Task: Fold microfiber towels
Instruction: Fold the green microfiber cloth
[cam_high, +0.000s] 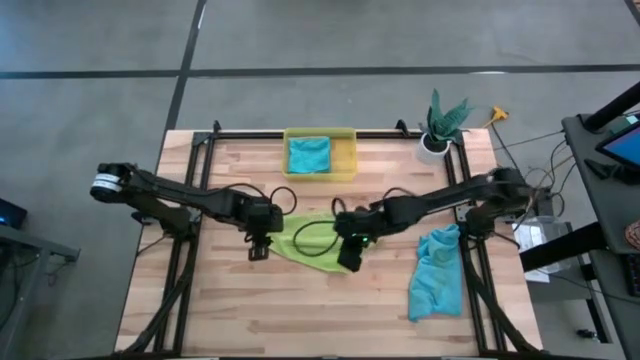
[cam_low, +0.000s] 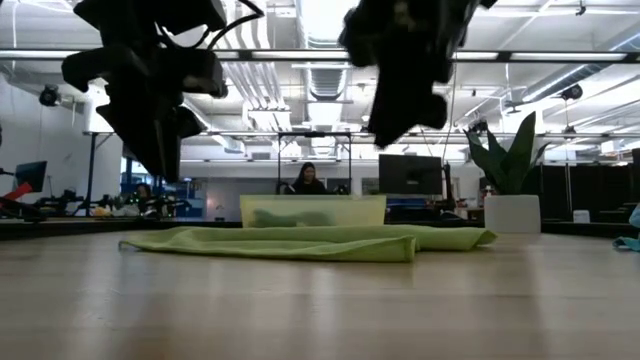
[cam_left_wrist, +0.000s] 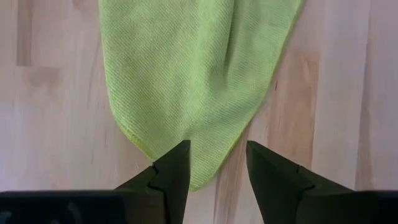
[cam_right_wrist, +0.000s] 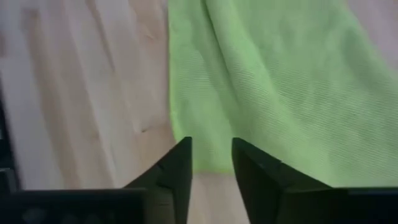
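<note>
Lime green towel lies folded flat at worktop centre. Left end effector hovers over its 9 o'clock corner, fingers parted, empty. Right end effector at its 3 o'clock edge, narrowly parted, empty.

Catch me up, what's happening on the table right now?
Both arms are working the green towel mid-table. The left claw and right claw hang open above its opposite ends, holding nothing. The towel lies flat on the table. One teal towel sits in the yellow bin; another lies crumpled at the right.
</note>
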